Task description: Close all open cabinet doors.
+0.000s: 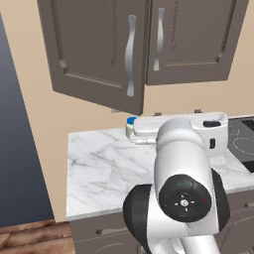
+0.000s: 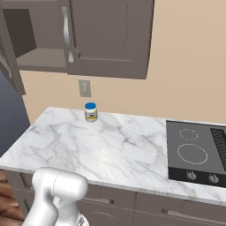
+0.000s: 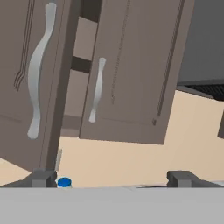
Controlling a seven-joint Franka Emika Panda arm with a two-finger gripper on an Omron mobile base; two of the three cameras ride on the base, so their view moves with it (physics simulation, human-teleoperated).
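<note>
Dark-wood left cabinet door (image 3: 30, 83) hangs ajar at my ten o'clock, so I aim the released, empty pincer (image 3: 111, 178) up to push it.

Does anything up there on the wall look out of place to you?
Yes. The left cabinet door hangs swung out from the wall cabinet, exposing a shelf inside, while the right cabinet door beside it sits flush. Below, a small blue-lidded jar stands upright on the marble counter; nothing spilled.
</note>
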